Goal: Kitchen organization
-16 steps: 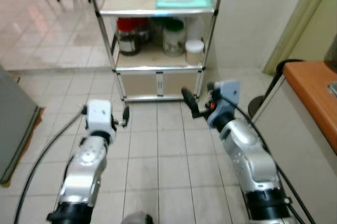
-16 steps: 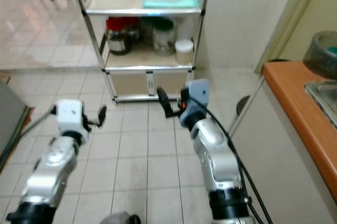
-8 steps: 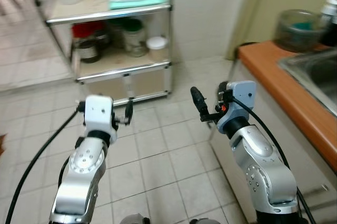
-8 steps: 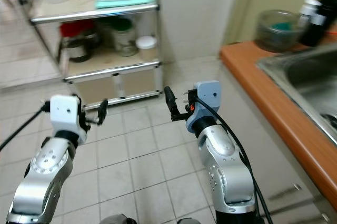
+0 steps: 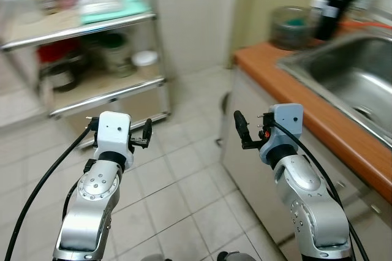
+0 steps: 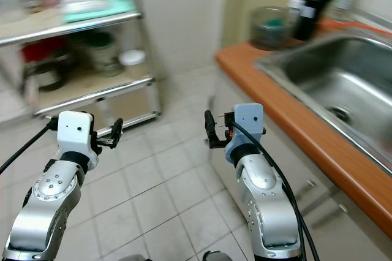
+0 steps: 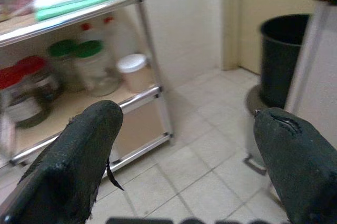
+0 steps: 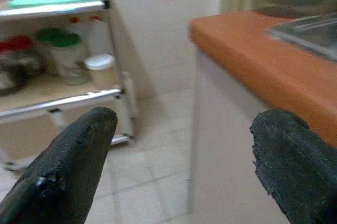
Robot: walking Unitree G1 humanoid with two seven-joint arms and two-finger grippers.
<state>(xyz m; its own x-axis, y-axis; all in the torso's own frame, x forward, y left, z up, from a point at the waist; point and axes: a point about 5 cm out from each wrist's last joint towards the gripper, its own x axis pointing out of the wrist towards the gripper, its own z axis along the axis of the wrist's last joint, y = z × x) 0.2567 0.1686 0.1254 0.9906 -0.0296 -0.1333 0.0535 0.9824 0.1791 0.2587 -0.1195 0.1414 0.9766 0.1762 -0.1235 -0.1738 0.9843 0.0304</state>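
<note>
A metal rack (image 5: 160, 46) stands at the left against the wall. Its middle shelf holds a green-lidded jar (image 7: 89, 66), a white-lidded tub (image 7: 134, 71) and a red-lidded jar (image 7: 21, 87). A teal tray (image 5: 113, 7) lies on its top shelf. To the right runs an orange counter (image 5: 306, 108) with a steel sink (image 5: 349, 71). My left gripper (image 5: 147, 133) is raised over the floor tiles, open and empty, its fingers (image 7: 95, 129) wide apart. My right gripper (image 5: 240, 129) hovers beside the counter's cabinet front, also open and empty, with a fingertip (image 8: 89, 129) toward the rack.
At the counter's far end sit a glass bowl (image 5: 291, 25) with something teal inside, a black bottle (image 5: 334, 10) and a white bottle (image 5: 316, 3). A black bin (image 7: 284, 56) stands on the floor between rack and cabinet. Pale floor tiles (image 5: 184, 193) stretch ahead.
The camera has swung to the right: the rack has slid to the picture's left and the counter and sink have come into view. Both arms keep the same raised pose.
</note>
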